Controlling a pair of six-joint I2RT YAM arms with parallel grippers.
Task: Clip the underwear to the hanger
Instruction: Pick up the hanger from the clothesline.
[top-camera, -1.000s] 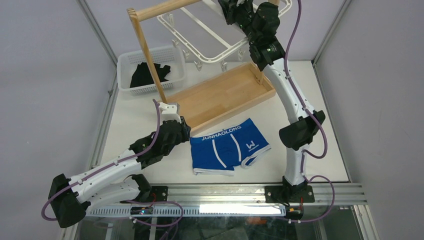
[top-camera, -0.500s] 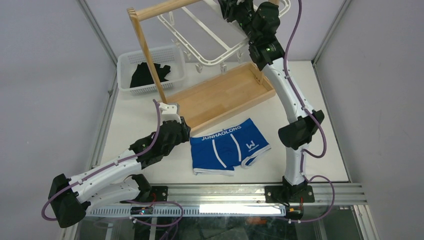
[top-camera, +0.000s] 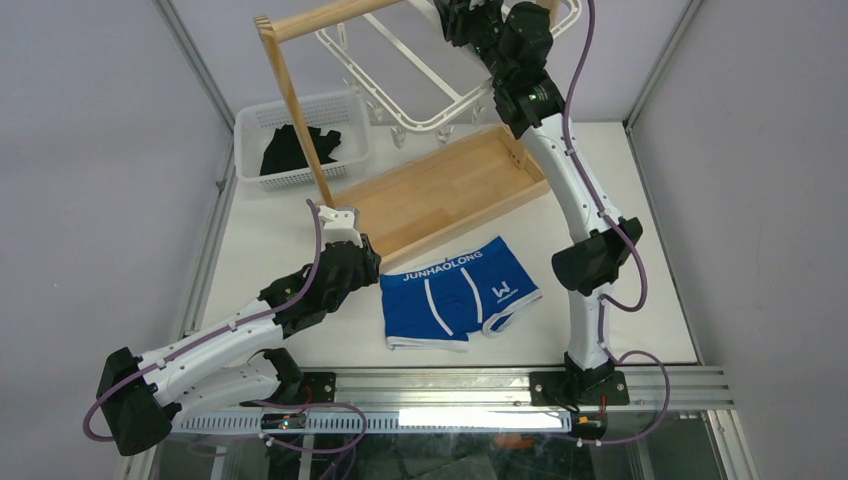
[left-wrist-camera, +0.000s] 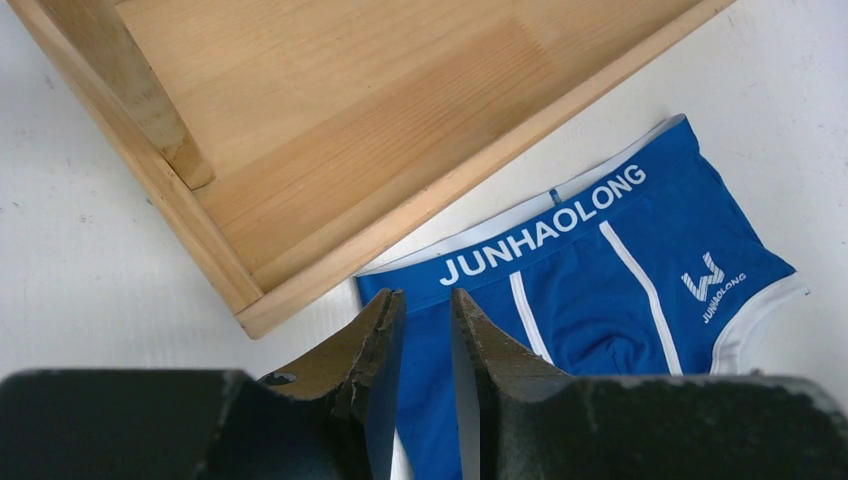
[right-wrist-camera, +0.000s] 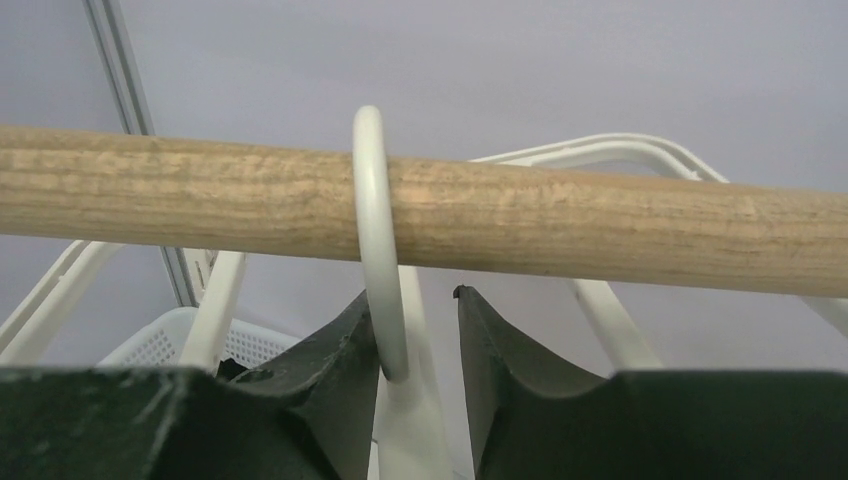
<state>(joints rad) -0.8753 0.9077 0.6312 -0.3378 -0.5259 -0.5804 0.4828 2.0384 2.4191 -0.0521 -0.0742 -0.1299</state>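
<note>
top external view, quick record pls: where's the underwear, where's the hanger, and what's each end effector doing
underwear: flat on the table, just near side of the wooden tray, not clipped
hanger: hook looped over the wooden rod, no garment on it
left end effector: low over the waistband's left end, jaws slightly apart, holding nothing
right end effector: up at the hanger's hook, jaws apart on either side of it

Underwear (top-camera: 455, 295) flat on table (top-camera: 650, 300); my left gripper (left-wrist-camera: 425, 300) at its 9 o'clock, tray (top-camera: 440, 190) at 12, basket (top-camera: 250, 130) at 10, black garment (top-camera: 290, 150) inside. Hanger (right-wrist-camera: 375, 220) hooked over rod (right-wrist-camera: 600, 225), between my right gripper (right-wrist-camera: 420, 300) jaws.
</note>
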